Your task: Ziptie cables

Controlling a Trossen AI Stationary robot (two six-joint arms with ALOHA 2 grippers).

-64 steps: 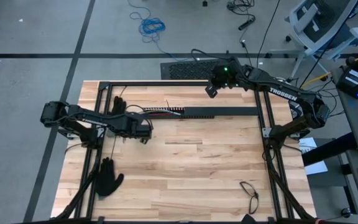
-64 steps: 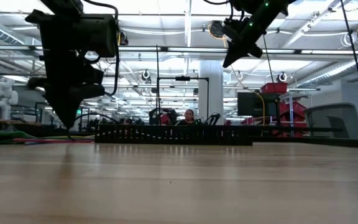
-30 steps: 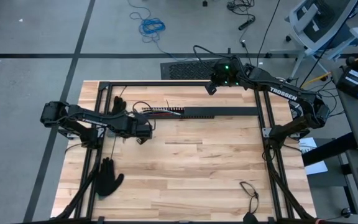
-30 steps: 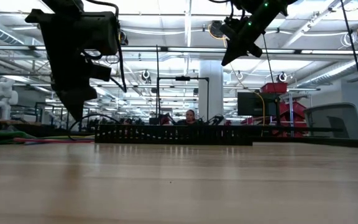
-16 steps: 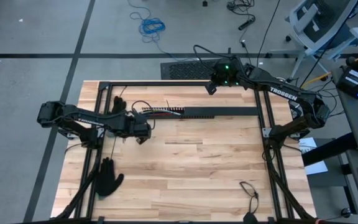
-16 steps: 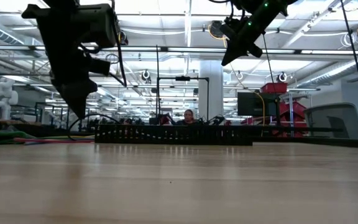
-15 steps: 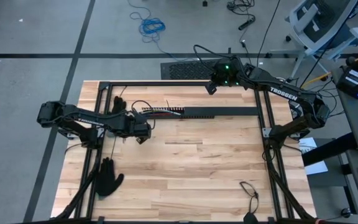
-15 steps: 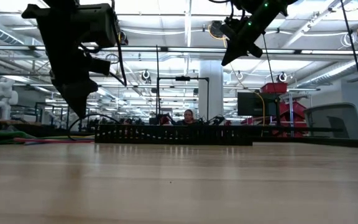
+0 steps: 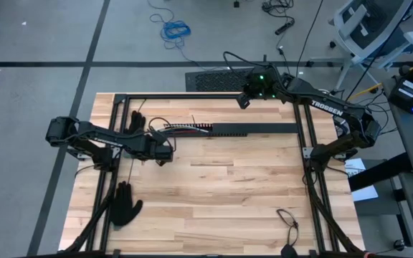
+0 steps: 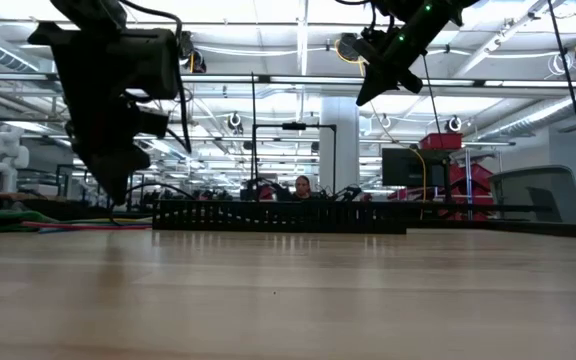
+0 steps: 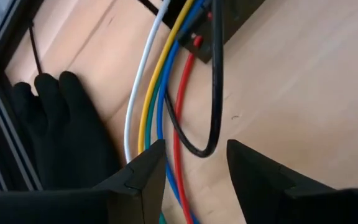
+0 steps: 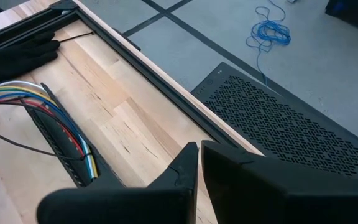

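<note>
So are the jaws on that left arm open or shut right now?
Open. In the left wrist view the left gripper shows a clear gap between its two fingers, with the cables lying below and nothing held.

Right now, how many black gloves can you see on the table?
2. One glove lies near the far left corner, beside the cables and close to the left gripper. The other glove lies nearer the front left edge. None looks hidden.

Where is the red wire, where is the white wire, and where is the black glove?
red wire (image 11: 180, 118), left wrist view, on its straight middle stretch.
white wire (image 11: 137, 90), left wrist view, on its middle, beside the yellow one.
black glove (image 11: 61, 134), left wrist view, on its palm.
</note>
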